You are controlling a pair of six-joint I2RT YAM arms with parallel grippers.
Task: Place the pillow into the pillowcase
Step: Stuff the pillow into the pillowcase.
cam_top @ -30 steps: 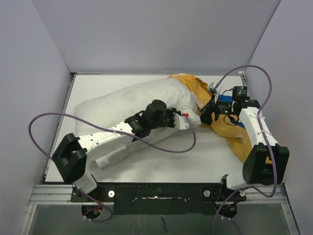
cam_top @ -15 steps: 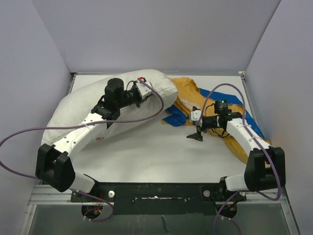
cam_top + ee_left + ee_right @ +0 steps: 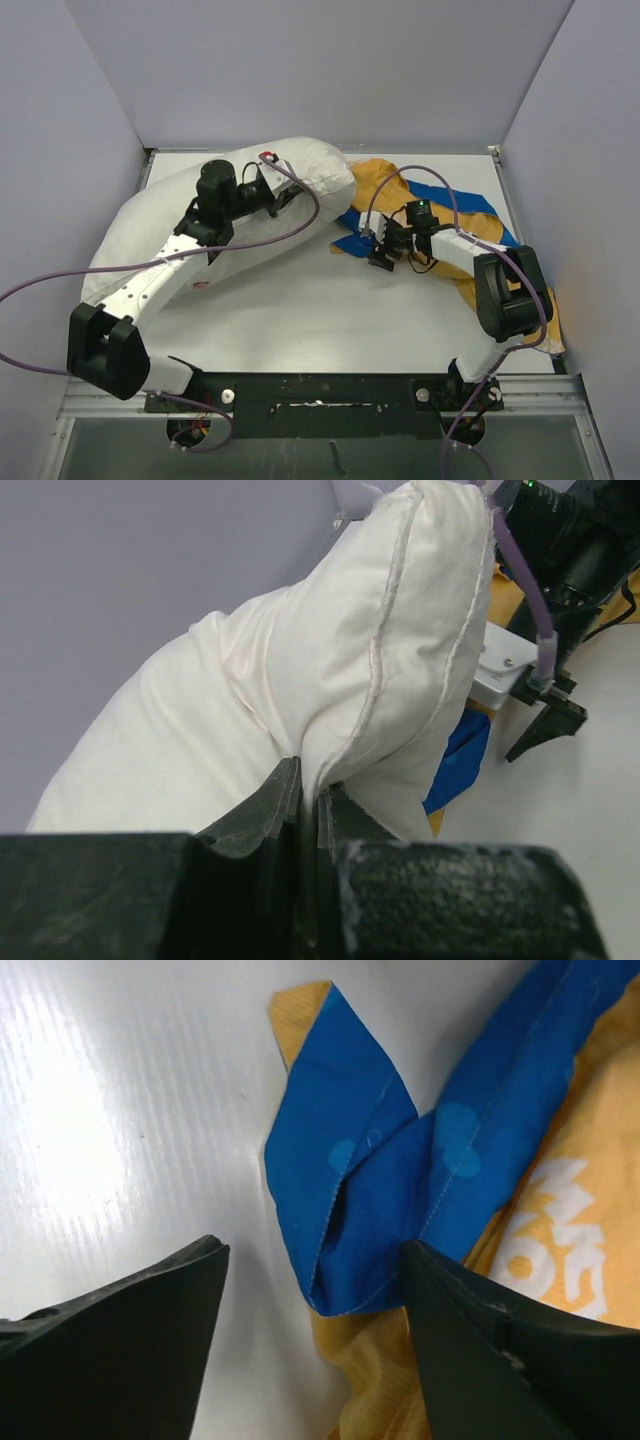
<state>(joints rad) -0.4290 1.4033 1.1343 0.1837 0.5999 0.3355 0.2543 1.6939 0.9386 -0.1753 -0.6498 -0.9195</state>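
- Our left gripper (image 3: pixel 283 197), seen from above, clamps the pillow (image 3: pixel 140 225) at ten o'clock; right gripper (image 3: pixel 379 256) hovers at three o'clock over the pillowcase (image 3: pixel 395 182).
- Left wrist: we should hold that seam pinch firm.
- Right wrist: jaws apart; we should catch one blue layer only.
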